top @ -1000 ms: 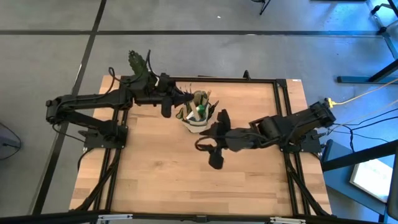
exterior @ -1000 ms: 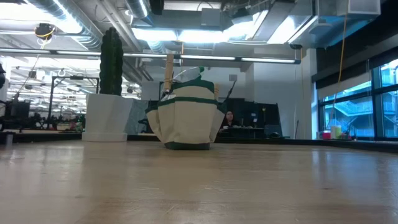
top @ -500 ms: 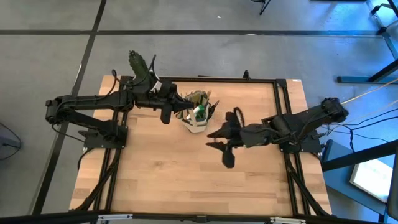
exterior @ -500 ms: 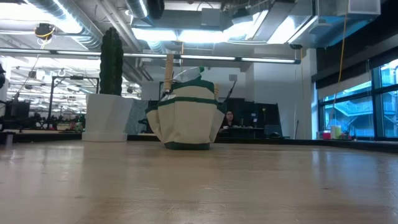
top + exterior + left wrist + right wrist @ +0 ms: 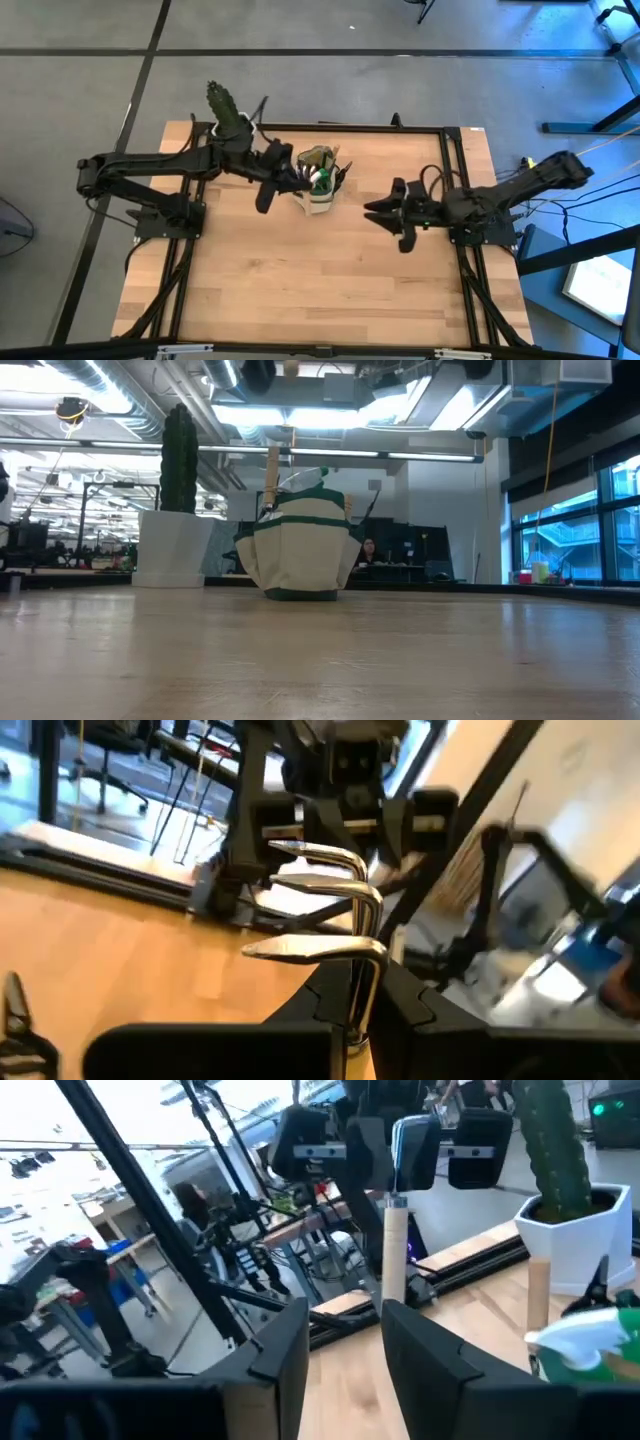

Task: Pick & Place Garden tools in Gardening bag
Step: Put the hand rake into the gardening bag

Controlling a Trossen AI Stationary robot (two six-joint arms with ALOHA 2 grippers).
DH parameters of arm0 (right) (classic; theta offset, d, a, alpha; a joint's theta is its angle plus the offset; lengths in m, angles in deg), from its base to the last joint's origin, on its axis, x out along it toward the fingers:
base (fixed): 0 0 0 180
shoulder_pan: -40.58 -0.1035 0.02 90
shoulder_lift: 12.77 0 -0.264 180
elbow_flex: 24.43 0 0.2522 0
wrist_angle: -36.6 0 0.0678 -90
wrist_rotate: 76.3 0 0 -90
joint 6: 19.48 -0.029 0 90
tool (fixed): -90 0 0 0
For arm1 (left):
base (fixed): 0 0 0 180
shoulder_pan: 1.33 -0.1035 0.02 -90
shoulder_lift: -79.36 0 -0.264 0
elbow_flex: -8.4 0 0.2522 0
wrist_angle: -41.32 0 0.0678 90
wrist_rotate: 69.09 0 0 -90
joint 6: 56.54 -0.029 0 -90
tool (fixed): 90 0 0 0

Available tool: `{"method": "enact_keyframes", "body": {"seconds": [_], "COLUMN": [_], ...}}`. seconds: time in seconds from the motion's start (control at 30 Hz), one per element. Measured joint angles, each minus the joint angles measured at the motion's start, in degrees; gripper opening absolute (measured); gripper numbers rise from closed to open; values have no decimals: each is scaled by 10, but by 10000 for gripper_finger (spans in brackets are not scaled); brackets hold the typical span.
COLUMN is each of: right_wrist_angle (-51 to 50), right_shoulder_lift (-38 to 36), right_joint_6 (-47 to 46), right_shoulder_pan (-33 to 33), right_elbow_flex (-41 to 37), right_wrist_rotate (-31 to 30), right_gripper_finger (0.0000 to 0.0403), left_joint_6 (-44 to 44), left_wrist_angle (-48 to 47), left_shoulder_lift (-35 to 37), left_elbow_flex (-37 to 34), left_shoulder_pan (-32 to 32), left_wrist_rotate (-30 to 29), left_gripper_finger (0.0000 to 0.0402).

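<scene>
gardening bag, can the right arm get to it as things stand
Probably yes: only bare table lies between the open right gripper and the gardening bag. The left gripper, shut on the wire rake, crowds the bag's far rim.

Light falls evenly from overhead across the wooden table [image 5: 300,270] in the high view, and the arms cast only soft, short shadows on it. A blue glow tints the floor at that view's upper right corner. In the low view the ceiling light strips [image 5: 290,410] burn out to white glare, the near tabletop is soft and out of focus, and the gardening bag [image 5: 298,545] stands moderately sharp. The left wrist view is smeared with blur toward its right side, with bright glints on the wire rake [image 5: 330,910] tines. The right wrist view has washed-out windows behind and a blurred green bottle [image 5: 600,1342] at its edge.
</scene>
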Motion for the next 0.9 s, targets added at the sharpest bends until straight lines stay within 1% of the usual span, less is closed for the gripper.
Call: {"method": "enact_keyframes", "body": {"seconds": [0.07,0.17,0.3,0.37,0.53,0.63,0.83,0.87,0.9], "right_wrist_angle": [6,9,7,3,-11,-11,-12,-12,-14], "right_shoulder_lift": [-17,-26,-27,-27,-27,-26,-26,-26,-26], "right_joint_6": [-1,-1,-3,-18,-46,-50,-61,-61,-61], "right_shoulder_pan": [0,0,6,9,10,11,11,11,11], "right_elbow_flex": [-13,-13,-7,-7,-7,-7,-7,-7,-7], "right_wrist_rotate": [0,0,1,0,4,6,22,24,24], "right_gripper_finger": [130,130,130,130,130,130,130,130,130], "left_joint_6": [-48,-159,-227,-237,-238,-232,-213,-201,-191], "left_wrist_angle": [-8,-31,-42,-41,48,93,97,96,93], "left_shoulder_lift": [-12,-37,-88,-117,-194,-220,-214,-209,-203], "left_elbow_flex": [0,0,0,-1,-1,-1,-1,-1,-1], "left_shoulder_pan": [1,4,-1,-7,-8,-8,-7,-5,-2], "left_wrist_rotate": [2,4,-3,-11,-12,-13,-58,-74,-103], "left_gripper_finger": [8,9,9,9,8,8,8,8,8]}}
